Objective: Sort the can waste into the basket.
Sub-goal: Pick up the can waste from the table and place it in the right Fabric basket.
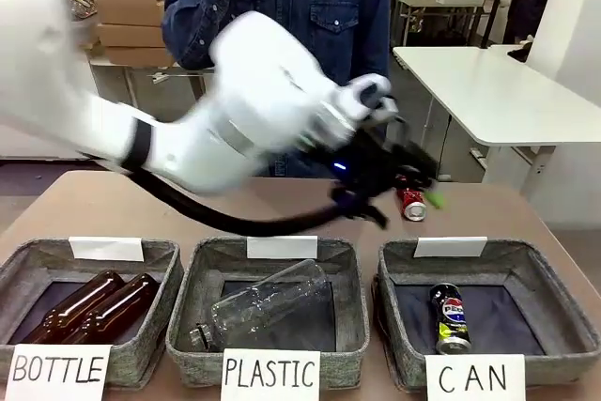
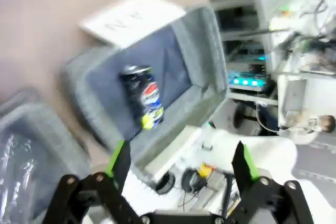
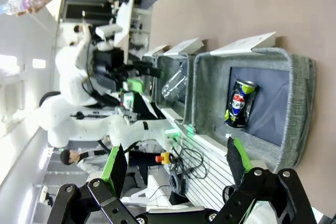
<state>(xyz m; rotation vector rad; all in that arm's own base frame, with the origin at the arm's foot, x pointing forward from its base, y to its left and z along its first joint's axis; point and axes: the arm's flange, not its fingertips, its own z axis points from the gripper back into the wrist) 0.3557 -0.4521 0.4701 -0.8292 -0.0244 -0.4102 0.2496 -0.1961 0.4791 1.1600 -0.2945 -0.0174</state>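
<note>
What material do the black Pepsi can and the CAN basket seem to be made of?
Pepsi can: probably metal, glossy black print, shiny silver top rim. CAN basket: seemingly grey woven fabric, matte, with soft-looking walls and darker lining.

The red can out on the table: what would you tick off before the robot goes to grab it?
1. Is the red can sorted? It sits on the table, outside the CAN basket: not ok.
2. Is the black Pepsi can inside that basket? Ok.
3. Is there room beside it for another can? Ok.
4. Is the left gripper open and empty? Ok.
5. Is the right gripper open and empty? Ok.
6. Is the left gripper lined up with the red can? Cannot tell; the front view is blurred there.
</note>
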